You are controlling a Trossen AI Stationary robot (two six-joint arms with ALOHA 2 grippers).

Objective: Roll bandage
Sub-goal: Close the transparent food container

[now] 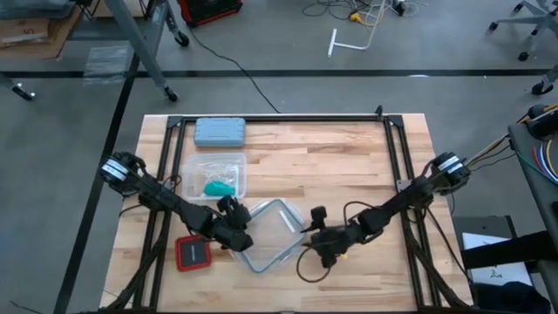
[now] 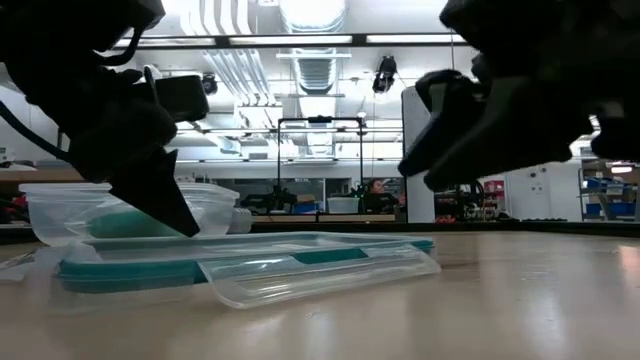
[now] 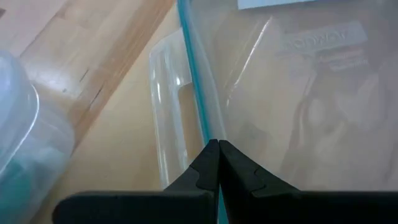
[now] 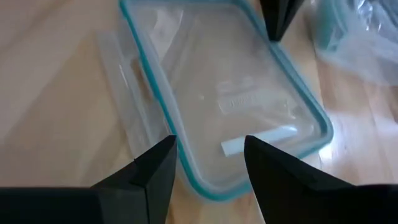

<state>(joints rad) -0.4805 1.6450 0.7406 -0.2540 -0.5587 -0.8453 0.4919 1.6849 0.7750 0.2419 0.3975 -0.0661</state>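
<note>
The teal bandage lies inside a clear tub left of the table's middle; in the low view the bandage shows through the tub's wall. A clear lid with a teal seal lies flat on the table near the front. My left gripper is shut, its tips at the lid's left rim. My right gripper is open and hangs above the lid's right end, clear of it. My left gripper's shut fingertips meet the lid's teal-sealed rim, beside a clear locking flap. The fingers slant down onto it from the table's left. Whether they pinch the rim or only press on it I cannot tell. The lid lies flat on the table.
A grey-blue hard case lies at the far left of the table. A red square pad sits near the front left, close to my left arm. A black frame runs around the tabletop. Bare wood lies right of the lid.
</note>
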